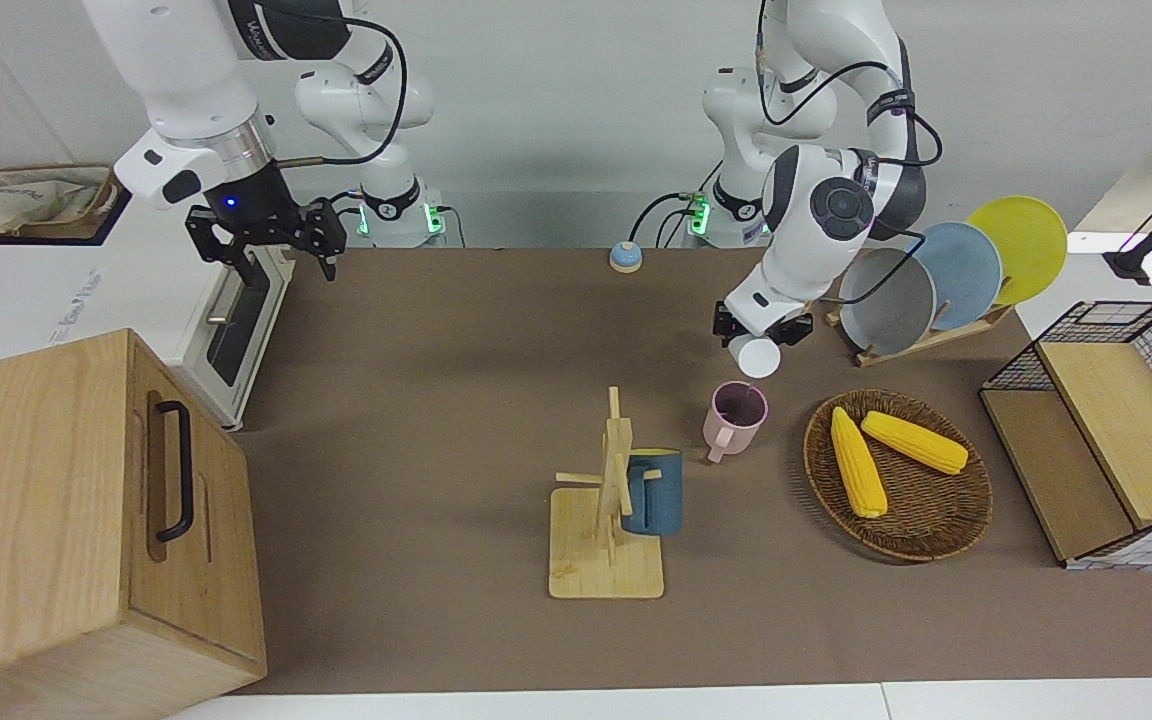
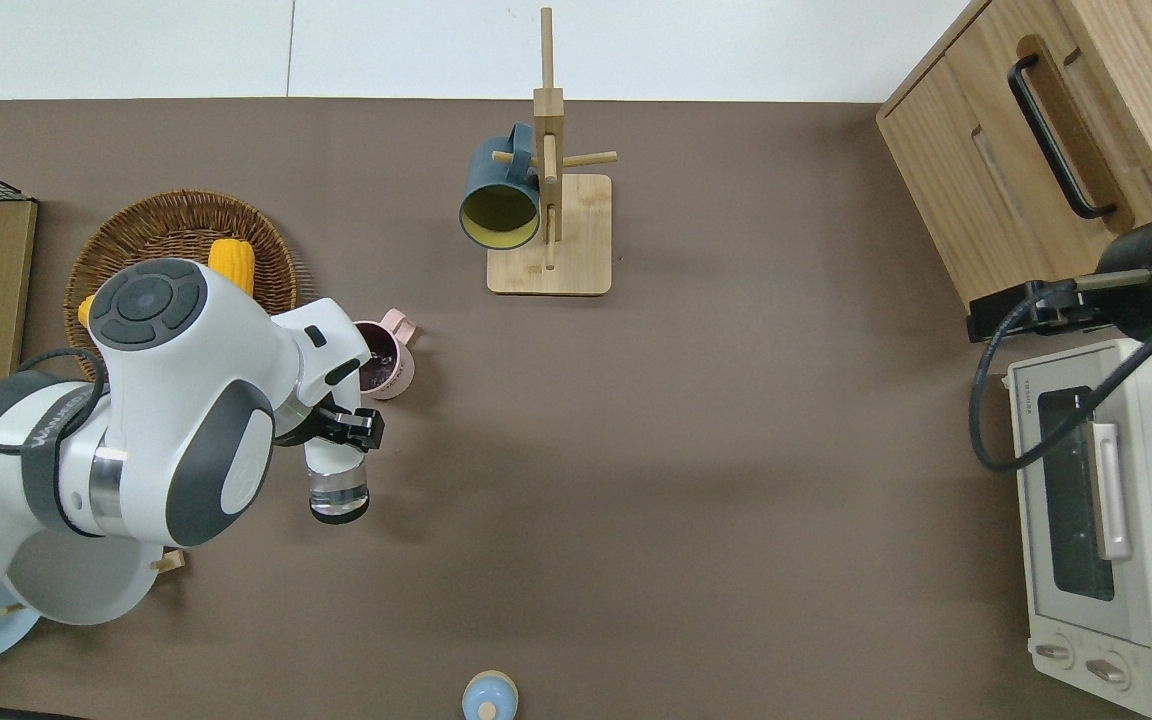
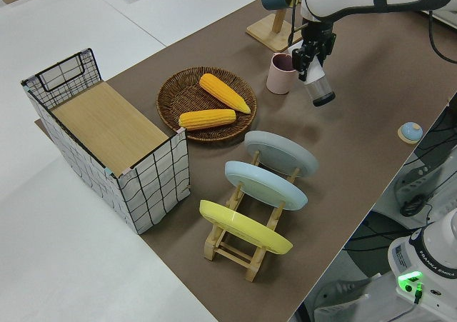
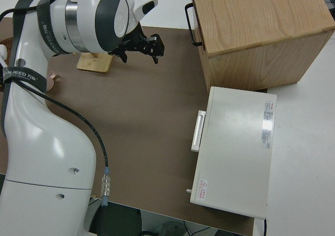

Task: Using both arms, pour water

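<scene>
Left tool [image 2: 341,432] grips tilted bottle [image 2: 337,485] beside pink cup [image 2: 388,362].

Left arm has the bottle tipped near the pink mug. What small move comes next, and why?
Probably tilt the clear plastic bottle back upright and lift it away. The left pincer holds it tipped, mouth just short of the pink ceramic mug, which already shows dark liquid inside. The right arm is parked.
</scene>
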